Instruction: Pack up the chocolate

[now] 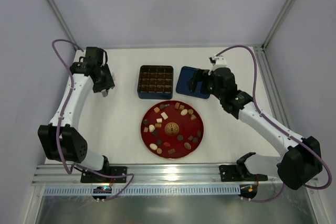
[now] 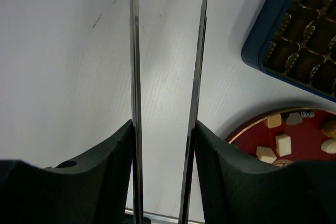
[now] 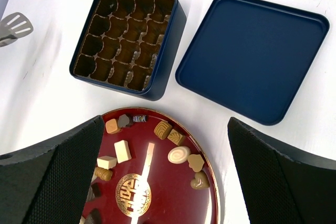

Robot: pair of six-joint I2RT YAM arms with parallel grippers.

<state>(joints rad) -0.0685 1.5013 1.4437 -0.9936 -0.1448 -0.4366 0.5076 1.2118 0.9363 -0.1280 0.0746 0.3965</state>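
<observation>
Right wrist: nothing lies between the wide-open right tool (image 3: 165, 177).

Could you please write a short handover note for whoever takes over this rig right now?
Left gripper: holds thin metal tongs, nothing between the blades, left of the box.
Right gripper: open, empty, above the lid.
Chocolate: all pieces lie on the red plate.
Done: box opened, lid set to its right.
Left: every compartment looks empty; all the pieces remain to be packed.
</observation>
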